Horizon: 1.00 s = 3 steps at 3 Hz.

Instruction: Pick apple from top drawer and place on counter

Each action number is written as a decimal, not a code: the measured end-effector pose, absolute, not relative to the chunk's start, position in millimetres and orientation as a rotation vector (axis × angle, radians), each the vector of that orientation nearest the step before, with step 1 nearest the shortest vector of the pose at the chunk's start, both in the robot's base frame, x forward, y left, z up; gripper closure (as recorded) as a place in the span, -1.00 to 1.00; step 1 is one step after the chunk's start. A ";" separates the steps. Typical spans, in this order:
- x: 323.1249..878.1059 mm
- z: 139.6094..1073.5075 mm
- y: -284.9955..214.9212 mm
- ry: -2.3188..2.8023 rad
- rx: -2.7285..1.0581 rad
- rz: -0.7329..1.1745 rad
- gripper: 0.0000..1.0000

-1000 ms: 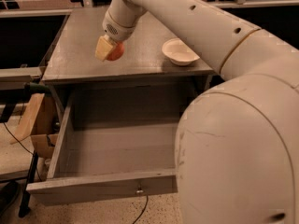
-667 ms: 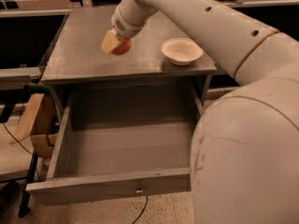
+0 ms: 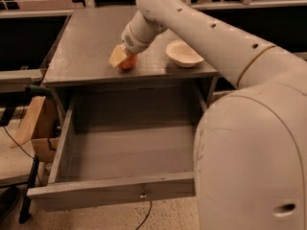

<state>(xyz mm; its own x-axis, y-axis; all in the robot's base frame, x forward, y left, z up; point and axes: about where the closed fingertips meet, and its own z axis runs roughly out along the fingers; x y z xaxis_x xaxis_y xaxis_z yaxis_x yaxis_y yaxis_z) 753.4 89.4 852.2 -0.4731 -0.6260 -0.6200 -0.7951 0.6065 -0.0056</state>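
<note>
The apple [image 3: 129, 63], red-orange, is at the front middle of the grey counter [image 3: 81, 42], resting on or just above its surface. My gripper [image 3: 121, 57] reaches down from the arm above, with its pale fingers [image 3: 116, 58] opening around the apple's left side. The top drawer [image 3: 110, 191] is pulled fully open below the counter and nothing lies inside it. Its front panel has a small knob in the centre.
A cream shallow bowl [image 3: 184, 54] sits on the counter to the right of the apple. My arm and white body [image 3: 249, 157] fill the right foreground and cover the drawer's right end. A cardboard box [image 3: 34, 123] and cables lie on the floor at left.
The gripper has carried the apple to the right and down, from above the middle of the counter to its front part at surface level.
</note>
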 end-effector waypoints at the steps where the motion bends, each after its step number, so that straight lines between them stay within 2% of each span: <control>1: 753.2 841.4 89.0 2.261 -1.110 0.424 -0.45; 2: 752.4 842.7 89.2 2.259 -1.109 0.433 -0.91; 3: 750.4 839.1 90.4 2.250 -1.094 0.462 -1.00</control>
<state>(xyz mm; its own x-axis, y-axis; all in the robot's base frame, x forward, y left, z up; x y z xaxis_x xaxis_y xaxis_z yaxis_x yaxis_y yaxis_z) 750.4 90.4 839.1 -0.4891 -0.5923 -0.6403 -0.7968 0.6021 0.0517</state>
